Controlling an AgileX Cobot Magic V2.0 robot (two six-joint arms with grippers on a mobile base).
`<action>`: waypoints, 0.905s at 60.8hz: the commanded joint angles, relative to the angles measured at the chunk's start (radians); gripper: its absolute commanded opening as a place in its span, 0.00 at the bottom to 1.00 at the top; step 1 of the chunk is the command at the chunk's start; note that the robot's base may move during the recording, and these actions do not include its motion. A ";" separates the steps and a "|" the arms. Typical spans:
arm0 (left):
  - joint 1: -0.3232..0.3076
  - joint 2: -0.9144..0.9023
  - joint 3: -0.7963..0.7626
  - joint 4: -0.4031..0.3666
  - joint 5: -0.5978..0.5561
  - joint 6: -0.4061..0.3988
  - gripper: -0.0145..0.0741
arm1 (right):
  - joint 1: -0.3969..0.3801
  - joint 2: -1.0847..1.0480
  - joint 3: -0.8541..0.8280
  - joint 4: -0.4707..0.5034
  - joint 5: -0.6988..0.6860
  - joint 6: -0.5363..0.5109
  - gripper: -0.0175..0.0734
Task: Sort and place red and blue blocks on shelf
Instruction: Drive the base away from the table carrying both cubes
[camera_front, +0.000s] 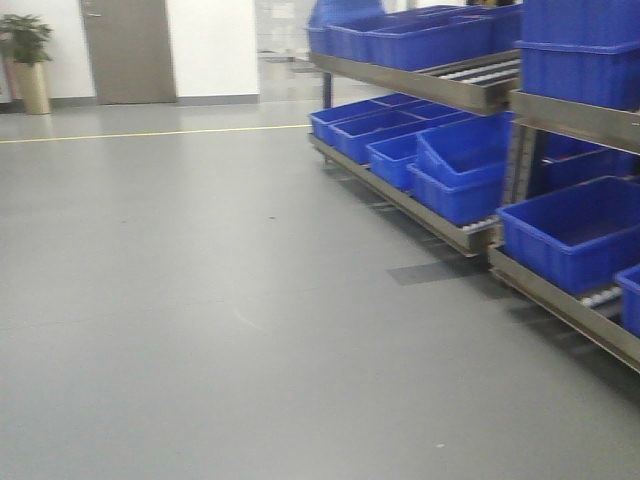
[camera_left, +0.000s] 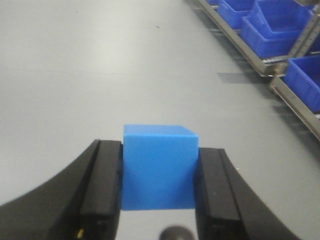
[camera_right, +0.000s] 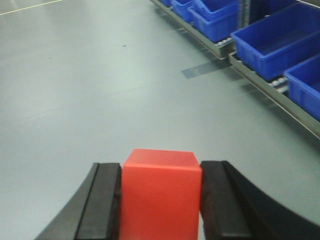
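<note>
- While your left claw (camera_left: 159, 182) clamped the blue block (camera_left: 158, 150), your right claw (camera_right: 161, 200) clamped the red block (camera_right: 161, 172).
- Both hung above the floor (camera_front: 200, 300), with the shelf (camera_front: 470, 95) of bins (camera_front: 575, 230) to your right.

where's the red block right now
Right wrist view: the red block is clamped in the right gripper, over grey floor, with the shelf of blue bins ahead to its right.

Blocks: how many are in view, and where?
2. The blue block sits clamped in the left gripper; the red block sits clamped in the right gripper. Others may be out of view.
</note>
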 joint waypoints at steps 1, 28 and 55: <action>0.000 0.005 -0.029 0.011 -0.084 0.000 0.30 | -0.004 0.003 -0.027 -0.009 -0.087 -0.001 0.27; 0.000 0.005 -0.029 0.011 -0.084 0.000 0.30 | -0.004 0.003 -0.027 -0.009 -0.087 -0.001 0.27; 0.000 0.005 -0.029 0.011 -0.084 0.000 0.30 | -0.004 0.003 -0.027 -0.009 -0.087 -0.001 0.27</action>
